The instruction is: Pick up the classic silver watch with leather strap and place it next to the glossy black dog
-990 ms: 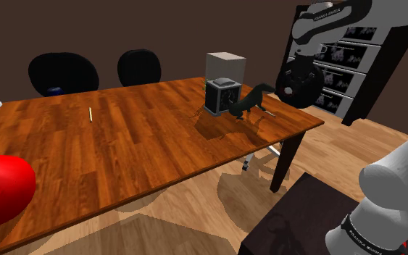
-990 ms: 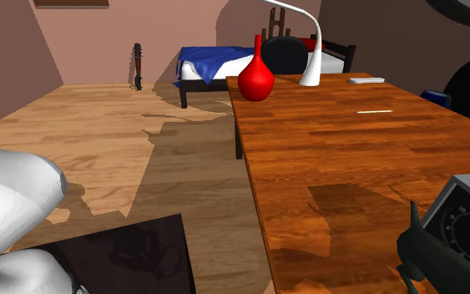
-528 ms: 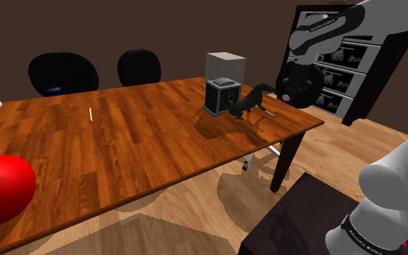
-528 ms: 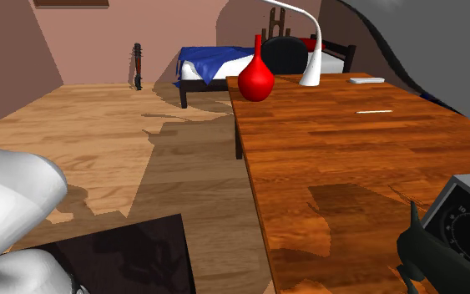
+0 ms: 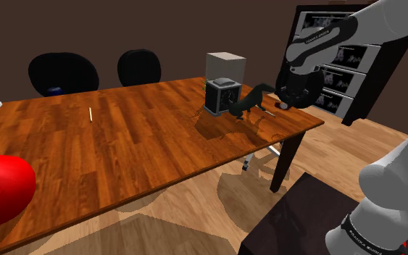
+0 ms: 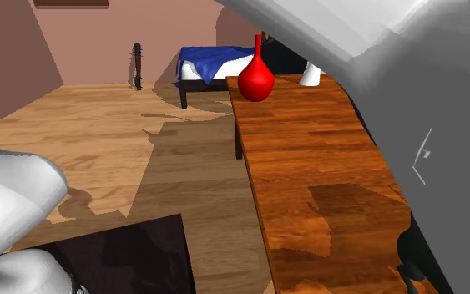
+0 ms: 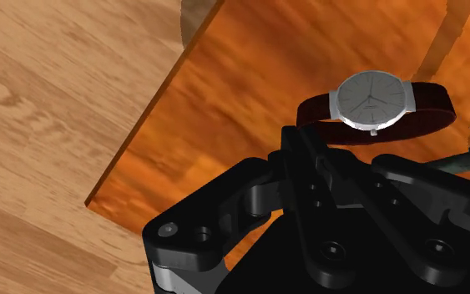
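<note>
- The watch lies on the wooden counter, near the corner where two of its edges meet above the plank floor.
- Its silver case faces up toward the wrist camera and shows a grey dial with thin hands.
- The dark reddish-brown strap leaves the case on two opposite sides and curls back in a loop. The watch's long axis therefore runs crosswise to the hand, at a slant to the nearer counter edge.
- A small crown on the case rim points toward the hand.
- The black hand hangs low over the counter's end at the shoulder view's right, just beside the black dog. I cannot tell whether it is open or closed.
- In the wrist view the watch sits just ahead of the hand's black body, clear of it, and nothing shows in its grip.
- The dog stands against a dark cube with a dial.
</note>
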Controlling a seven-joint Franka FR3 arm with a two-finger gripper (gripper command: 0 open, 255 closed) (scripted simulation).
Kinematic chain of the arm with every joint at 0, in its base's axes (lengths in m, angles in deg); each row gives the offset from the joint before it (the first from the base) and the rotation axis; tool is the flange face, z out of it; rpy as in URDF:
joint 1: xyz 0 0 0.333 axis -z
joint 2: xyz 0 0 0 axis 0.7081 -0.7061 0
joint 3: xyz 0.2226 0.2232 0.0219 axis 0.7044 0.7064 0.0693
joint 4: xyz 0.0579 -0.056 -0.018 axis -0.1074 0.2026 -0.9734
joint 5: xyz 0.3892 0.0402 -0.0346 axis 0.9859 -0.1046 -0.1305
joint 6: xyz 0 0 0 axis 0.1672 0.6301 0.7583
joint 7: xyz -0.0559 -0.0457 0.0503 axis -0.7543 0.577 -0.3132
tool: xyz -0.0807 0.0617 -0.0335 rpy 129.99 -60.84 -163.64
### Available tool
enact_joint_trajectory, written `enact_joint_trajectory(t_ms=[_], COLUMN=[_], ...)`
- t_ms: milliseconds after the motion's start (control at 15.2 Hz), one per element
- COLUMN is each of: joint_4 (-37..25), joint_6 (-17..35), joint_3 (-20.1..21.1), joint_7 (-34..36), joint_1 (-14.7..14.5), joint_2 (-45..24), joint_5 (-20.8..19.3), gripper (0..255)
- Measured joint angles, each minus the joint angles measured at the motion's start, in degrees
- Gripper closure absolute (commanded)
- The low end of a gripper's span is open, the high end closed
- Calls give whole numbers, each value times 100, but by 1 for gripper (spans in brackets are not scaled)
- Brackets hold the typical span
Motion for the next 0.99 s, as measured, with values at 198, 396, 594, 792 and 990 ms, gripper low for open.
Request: enact_joint_trajectory(t_ms=[198, 396, 594, 792, 990], joint_4=[134, 246, 350, 478, 527], joint_6=[229, 445, 649, 883, 1018], joint_3=[-5, 1, -5, -9, -11], joint_7=[3, 27, 28, 37, 38], joint_1=[5, -1, 5, 9, 11], joint_2=[-95, -198, -298, -406, -491], joint_5=[-4, -9, -13, -19, -22], gripper=[255, 255, 255, 255, 255])
